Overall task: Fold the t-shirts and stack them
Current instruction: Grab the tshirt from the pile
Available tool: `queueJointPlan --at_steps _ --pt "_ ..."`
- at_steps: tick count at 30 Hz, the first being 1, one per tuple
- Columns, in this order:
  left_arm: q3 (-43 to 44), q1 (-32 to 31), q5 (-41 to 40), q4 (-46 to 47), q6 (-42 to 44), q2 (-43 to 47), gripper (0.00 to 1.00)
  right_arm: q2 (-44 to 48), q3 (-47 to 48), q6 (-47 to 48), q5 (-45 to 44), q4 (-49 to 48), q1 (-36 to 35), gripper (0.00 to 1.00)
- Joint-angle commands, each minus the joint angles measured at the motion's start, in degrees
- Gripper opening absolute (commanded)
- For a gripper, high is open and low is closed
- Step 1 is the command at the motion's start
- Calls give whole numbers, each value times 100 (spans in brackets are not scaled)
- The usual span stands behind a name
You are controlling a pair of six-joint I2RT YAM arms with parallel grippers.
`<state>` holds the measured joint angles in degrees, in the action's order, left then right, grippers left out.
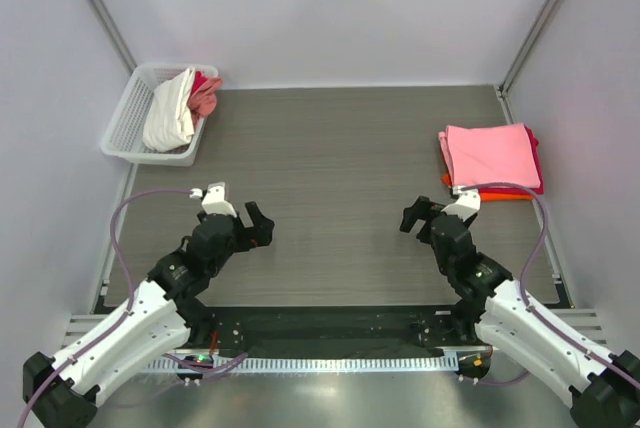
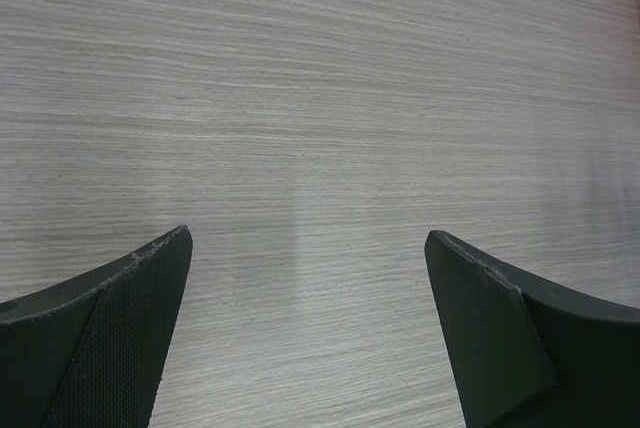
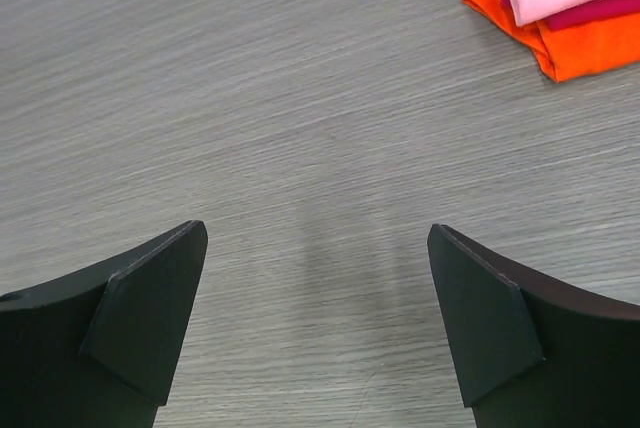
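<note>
1. A grey, wood-grained tabletop (image 2: pixel 320 68) is seen filling the view, its grain running across from side to side.
2. The left gripper (image 2: pixel 308 236) is shown with its jaws spread wide, bare tabletop being visible between them.
3. Two black fingers (image 2: pixel 110 338) are seen at the lower corners. Pale scuffs are seen along their upper edges.
4. A finely dotted pad is seen on the left-hand finger.
</note>
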<state>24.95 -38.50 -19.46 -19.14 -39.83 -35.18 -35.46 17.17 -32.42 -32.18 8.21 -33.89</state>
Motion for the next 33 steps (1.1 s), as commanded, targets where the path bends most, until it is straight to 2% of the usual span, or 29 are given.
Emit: queueJointPlan --at_steps 1,6,8,11,12,14,17,18,19,20,21,23,26,30,33 --pt "186 27 -233 51 28 99 100 311 -108 34 -104 -276 -4 99" --pt "344 27 -504 -178 -50 388 100 338 -126 -53 -192 -232 -4 98" --pt "440 27 -909 -536 -725 494 100 251 -91 -80 -209 -206 -4 98" --pt "983 44 -979 -775 -824 285 100 137 -38 -36 -95 -197 -4 98" --pt "1229 97 -1137 -967 -833 -152 100 119 -21 -45 -86 -205 -4 98" --pt "2265 254 -1665 -1687 -763 -715 100 84 -29 -36 -77 -214 -4 98" --pt "3908 1131 -1615 -2699 -622 -2112 100 57 -12 -45 -51 -205 -4 98" --pt "4234 1752 -1439 -2849 -579 -2412 100 74 -20 -36 -34 -205 -4 98" --pt "4533 2071 -1229 -3033 -561 -2684 100 75 -12 -36 -25 -214 -4 98" --pt "5093 2362 -713 -3043 -508 -3244 99 83 -20 -36 -25 -214 -4 98" --pt "5316 2817 -534 -3052 -490 -3467 100 83 -21 -36 -33 -214 -4 98" --pt "6026 3172 -235 -3087 -516 -4232 98 92 -21 -36 -16 -214 -4 98" --pt "6949 3629 -277 -3254 -604 -5205 93 118 -29 -36 37 -214 -4 98" --pt "7453 4104 -225 -3167 -824 -6138 89 145 -47 -27 72 -214 -4 97" --pt "7699 4254 30 -2755 -789 -6762 84 171 -56 -53 -51 -197 -4 97"
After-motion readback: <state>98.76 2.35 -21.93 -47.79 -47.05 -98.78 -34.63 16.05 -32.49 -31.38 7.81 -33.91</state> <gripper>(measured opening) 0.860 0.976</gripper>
